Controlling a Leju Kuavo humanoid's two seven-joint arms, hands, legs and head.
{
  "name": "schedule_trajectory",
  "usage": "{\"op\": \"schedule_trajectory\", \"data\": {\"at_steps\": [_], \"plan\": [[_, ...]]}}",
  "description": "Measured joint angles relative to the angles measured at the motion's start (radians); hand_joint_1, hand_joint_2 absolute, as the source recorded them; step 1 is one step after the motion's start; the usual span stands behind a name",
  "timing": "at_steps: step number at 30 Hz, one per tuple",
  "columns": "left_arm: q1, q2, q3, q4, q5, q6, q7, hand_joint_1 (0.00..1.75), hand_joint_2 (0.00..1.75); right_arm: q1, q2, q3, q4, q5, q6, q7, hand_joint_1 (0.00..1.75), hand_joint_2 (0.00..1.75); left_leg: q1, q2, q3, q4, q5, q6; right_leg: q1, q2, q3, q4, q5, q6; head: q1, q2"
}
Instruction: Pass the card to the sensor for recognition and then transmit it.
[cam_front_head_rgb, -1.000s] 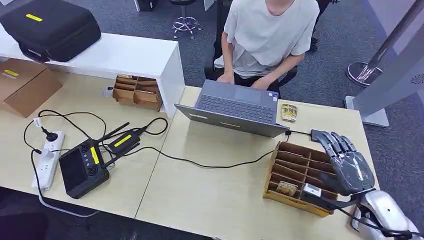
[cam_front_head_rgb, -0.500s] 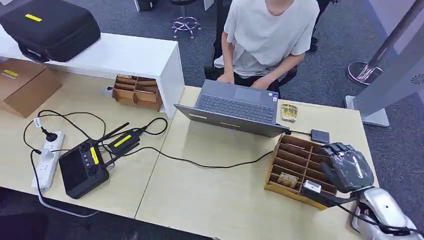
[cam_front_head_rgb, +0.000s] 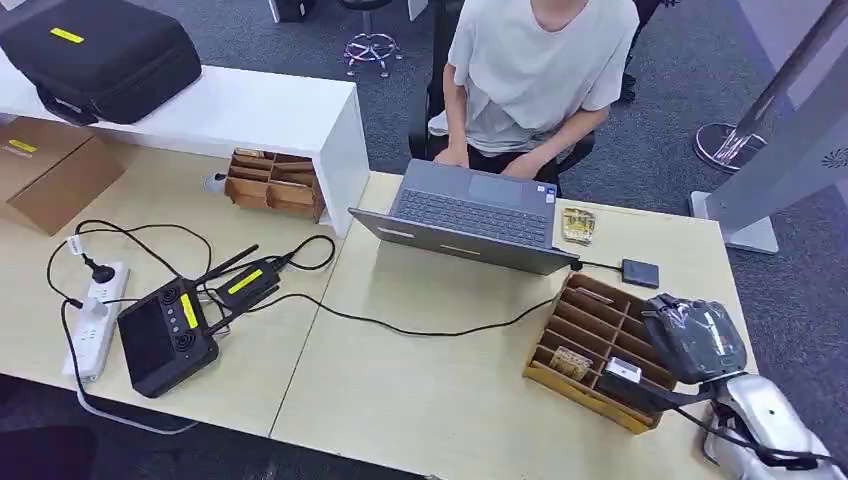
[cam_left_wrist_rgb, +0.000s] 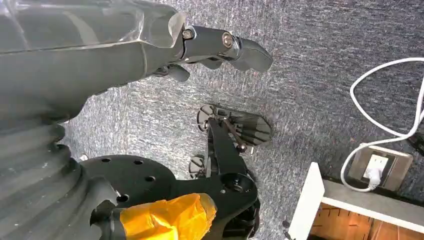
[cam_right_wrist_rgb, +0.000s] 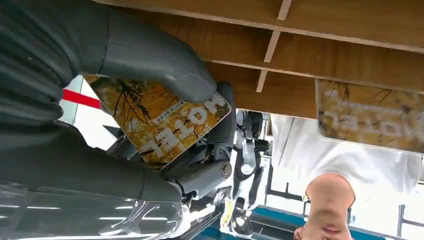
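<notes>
The left hand (cam_left_wrist_rgb: 150, 45) hangs above grey carpet; its fingers (cam_left_wrist_rgb: 240, 47) extend loosely and hold nothing.

On the table (cam_front_head_rgb: 420, 390), working left to right: a white power strip (cam_front_head_rgb: 95, 318) at 9 o'clock, a black controller (cam_front_head_rgb: 165, 335) just beside it, and a black cable (cam_front_head_rgb: 400, 325) running toward the divided wooden box (cam_front_head_rgb: 590, 340). A grey laptop (cam_front_head_rgb: 470, 215) sits at 12 o'clock in front of a seated person in a white shirt (cam_front_head_rgb: 540, 60). A small dark sensor (cam_front_head_rgb: 640, 272) lies at 2 o'clock, just beyond the box and apart from it.

The right hand (cam_front_head_rgb: 695, 338) is at 4 o'clock, over the right end of the box, pointing roughly level, fingers closed. In the right wrist view the thumb (cam_right_wrist_rgb: 155, 62) presses a yellow card (cam_right_wrist_rgb: 165, 122), printed "HOTEL", against the fingers behind it; the card is pinched. It is held close to the box wall (cam_right_wrist_rgb: 325, 50). A 2nd, similar card (cam_right_wrist_rgb: 370, 117) stands in a box compartment.
</notes>
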Motion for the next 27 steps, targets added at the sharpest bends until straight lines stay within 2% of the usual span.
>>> {"op": "schedule_trajectory", "data": {"at_steps": [10,17,23,27], "plan": [[0.0,0.0,0.0,0.0,0.0,0.0,-0.002,0.0,1.75,0.0,0.001,0.002,0.002,-0.008,0.008,0.0,1.75,1.75,0.0,0.0,0.0,0.0,0.0,0.0,0.0,0.0,0.0,0.0,0.0,0.0,0.0,0.0],[0.001,0.0,-0.006,0.0,0.0,-0.015,-0.051,0.0,1.75,0.007,0.001,0.003,0.001,-0.015,0.011,-0.005,1.75,1.75,0.0,0.0,0.0,0.0,0.0,0.0,0.0,0.0,0.0,0.0,0.0,0.0,0.0,0.0],[0.001,0.0,-0.009,0.0,-0.006,0.01,-0.044,0.0,1.75,0.012,0.001,0.002,-0.026,-0.013,-0.003,-0.009,1.75,1.75,0.0,0.0,0.0,0.0,0.0,0.0,0.0,0.0,0.0,0.0,0.0,0.0,0.0,0.0],[0.0,0.0,-0.015,0.0,-0.009,0.01,-0.041,0.0,1.75,-0.033,0.0,-0.001,-0.07,-0.023,0.004,-0.009,1.75,1.75,0.0,0.001,0.0,0.0,0.0,0.0,0.0,0.002,0.0,0.0,0.0,0.0,0.0,0.0]]}}
